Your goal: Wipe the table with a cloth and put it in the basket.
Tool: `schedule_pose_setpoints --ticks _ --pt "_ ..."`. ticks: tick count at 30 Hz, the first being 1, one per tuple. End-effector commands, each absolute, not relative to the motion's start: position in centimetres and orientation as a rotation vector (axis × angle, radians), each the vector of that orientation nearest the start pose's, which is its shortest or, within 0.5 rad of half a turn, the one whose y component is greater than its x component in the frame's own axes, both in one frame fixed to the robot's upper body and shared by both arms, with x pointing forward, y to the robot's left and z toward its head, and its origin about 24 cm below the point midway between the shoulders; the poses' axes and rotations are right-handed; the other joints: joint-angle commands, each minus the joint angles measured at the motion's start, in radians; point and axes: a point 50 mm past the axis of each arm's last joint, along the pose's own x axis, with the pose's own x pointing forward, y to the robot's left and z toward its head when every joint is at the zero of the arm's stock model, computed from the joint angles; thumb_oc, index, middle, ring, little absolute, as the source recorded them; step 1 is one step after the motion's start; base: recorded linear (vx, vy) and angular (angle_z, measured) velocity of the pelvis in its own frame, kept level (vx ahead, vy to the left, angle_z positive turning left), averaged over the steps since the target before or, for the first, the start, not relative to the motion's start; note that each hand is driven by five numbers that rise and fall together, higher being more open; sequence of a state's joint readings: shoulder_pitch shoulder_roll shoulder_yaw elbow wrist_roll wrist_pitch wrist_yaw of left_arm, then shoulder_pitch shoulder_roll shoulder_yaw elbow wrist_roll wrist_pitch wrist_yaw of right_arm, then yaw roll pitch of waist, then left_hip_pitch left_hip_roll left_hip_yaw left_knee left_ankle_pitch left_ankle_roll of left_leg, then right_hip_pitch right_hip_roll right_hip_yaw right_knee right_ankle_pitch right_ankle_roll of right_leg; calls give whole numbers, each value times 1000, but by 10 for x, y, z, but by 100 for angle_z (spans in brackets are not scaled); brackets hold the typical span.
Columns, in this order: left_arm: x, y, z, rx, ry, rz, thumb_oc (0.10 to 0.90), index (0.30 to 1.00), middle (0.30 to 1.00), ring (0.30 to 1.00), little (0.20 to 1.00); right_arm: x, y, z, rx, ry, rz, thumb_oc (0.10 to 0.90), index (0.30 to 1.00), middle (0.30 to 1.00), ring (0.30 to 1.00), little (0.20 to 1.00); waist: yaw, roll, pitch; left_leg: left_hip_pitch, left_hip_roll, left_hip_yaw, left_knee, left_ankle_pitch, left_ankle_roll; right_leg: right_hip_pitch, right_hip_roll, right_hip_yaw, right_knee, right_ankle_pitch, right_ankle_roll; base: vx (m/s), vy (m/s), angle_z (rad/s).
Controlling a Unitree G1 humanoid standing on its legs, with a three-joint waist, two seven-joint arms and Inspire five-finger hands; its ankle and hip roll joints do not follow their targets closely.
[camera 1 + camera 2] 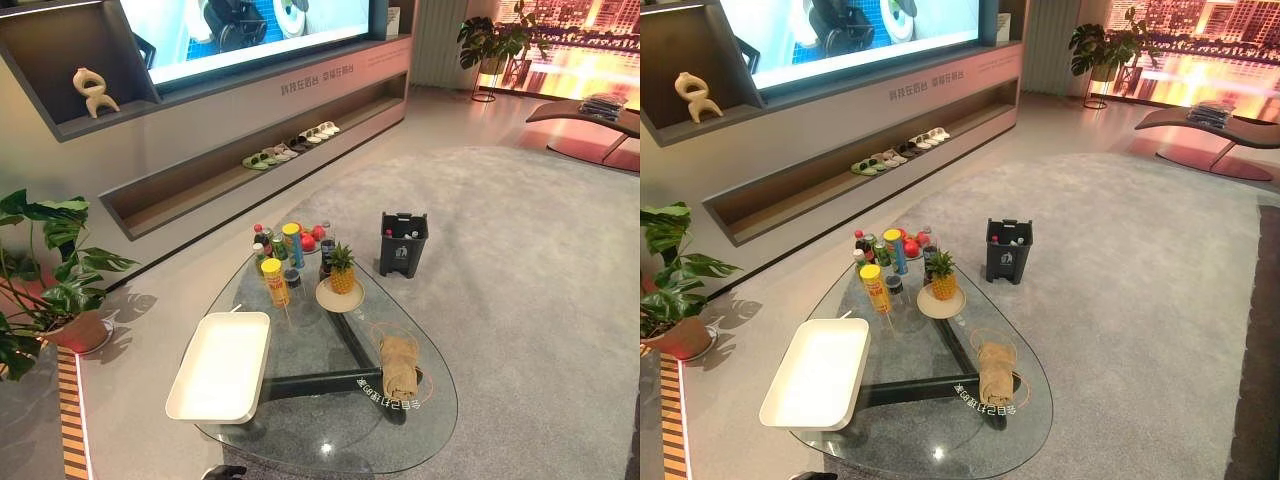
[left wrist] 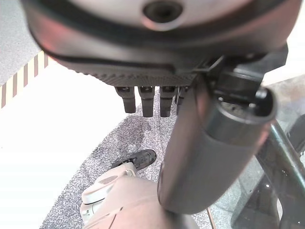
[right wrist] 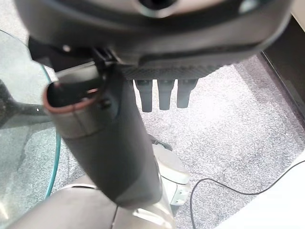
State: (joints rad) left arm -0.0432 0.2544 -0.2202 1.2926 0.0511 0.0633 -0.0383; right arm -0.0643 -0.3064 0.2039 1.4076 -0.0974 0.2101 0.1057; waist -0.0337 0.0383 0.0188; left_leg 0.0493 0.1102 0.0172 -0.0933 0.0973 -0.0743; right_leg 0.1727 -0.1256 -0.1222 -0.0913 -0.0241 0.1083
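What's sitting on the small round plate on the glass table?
A pineapple stands upright on the plate. The plate's middle under the fruit is hidden, and its visible rim is bare.

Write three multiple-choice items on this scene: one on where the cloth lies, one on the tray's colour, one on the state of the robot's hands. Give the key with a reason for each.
1. Where does the cloth lie?
A. In the bin on the carpet
B. On the glass table, near its right edge
C. In the tray

2. What colour is the tray?
A. White
B. Red
C. Black

3. How are the left hand and right hand?
A. Both curled round the cloth
B. One pinching the pineapple
C. Both open, holding nothing

Key:
1 B, the folded tan cloth rests on the glass, apart from the tray and from the dark bin.
2 A, the rectangular tray is plain white and empty.
3 C, each wrist view shows straight fingers over the carpet with nothing between them.
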Motion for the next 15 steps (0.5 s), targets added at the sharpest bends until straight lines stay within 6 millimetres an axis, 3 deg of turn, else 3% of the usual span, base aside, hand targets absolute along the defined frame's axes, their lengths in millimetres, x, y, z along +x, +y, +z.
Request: schedule_pose_setpoints --ticks 1,15 --pt "104 244 -158 426 1334 -84 800 900 900 900 900 67 -262 -159 -395 1607 43 800 900 900 900 900 24 -17 57 70 -31 48 6 -124 6 -43 -6 2 4 33 2 0 0 0" --pt "103 245 -158 416 1328 -56 800 900 900 900 900 65 -263 -159 -402 1606 33 800 900 900 900 900 25 -19 62 67 -32 46 6 -125 8 -44 -6 -1 4 31 2 0 0 0"
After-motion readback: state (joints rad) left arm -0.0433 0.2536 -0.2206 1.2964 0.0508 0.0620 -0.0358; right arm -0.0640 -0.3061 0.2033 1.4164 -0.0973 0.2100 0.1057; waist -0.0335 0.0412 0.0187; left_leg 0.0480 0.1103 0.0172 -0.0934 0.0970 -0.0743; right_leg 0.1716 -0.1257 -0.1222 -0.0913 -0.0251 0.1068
